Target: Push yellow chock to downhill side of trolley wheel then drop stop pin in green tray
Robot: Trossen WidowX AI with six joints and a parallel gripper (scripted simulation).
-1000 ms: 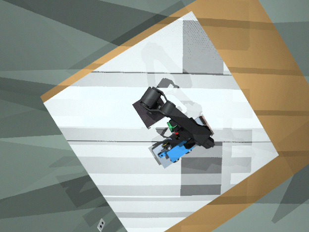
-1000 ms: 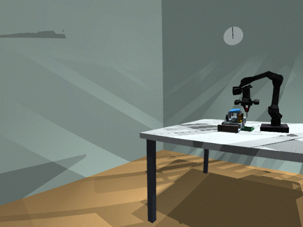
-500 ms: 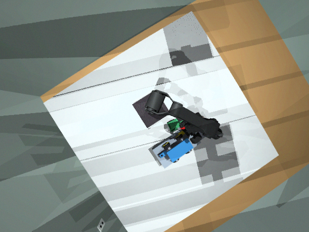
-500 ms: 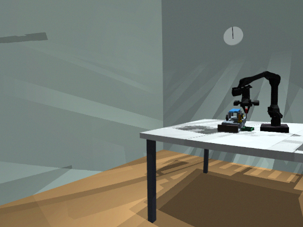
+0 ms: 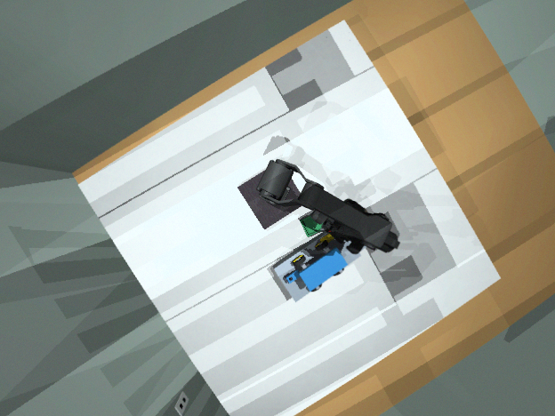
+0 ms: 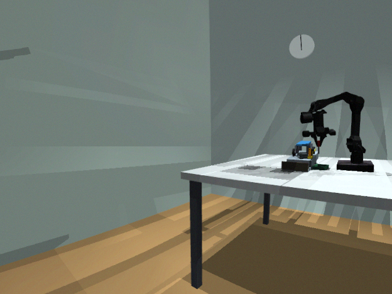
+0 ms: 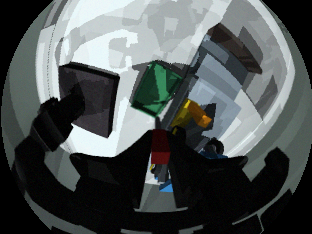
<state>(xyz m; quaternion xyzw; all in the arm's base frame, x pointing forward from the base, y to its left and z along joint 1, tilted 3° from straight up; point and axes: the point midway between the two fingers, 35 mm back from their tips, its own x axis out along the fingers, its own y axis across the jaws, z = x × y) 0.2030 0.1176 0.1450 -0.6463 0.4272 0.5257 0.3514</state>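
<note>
My gripper (image 6: 318, 142) (image 7: 158, 133) is shut on the red head of the stop pin (image 6: 318, 144) (image 7: 160, 154). The pin's thin shaft hangs down, above the ramp's tray side and near the green tray (image 5: 309, 226) (image 6: 320, 166) (image 7: 159, 87). The arm mostly hides the gripper in the top view. The blue-topped trolley (image 5: 322, 269) (image 6: 303, 143) stands on the pale ramp (image 5: 298, 295) (image 7: 215, 90). The yellow chock (image 5: 325, 238) (image 7: 182, 115) (image 6: 310, 153) with its orange handle (image 7: 201, 118) sits on the ramp at the trolley's downhill wheel. Whether they touch is unclear.
The tray lies beside the ramp, between it and the arm's dark base (image 5: 264, 204) (image 6: 354, 165) (image 7: 92, 100). A brown board (image 6: 294, 166) (image 7: 237, 47) closes the ramp's lower end. The arm reaches across beside the trolley.
</note>
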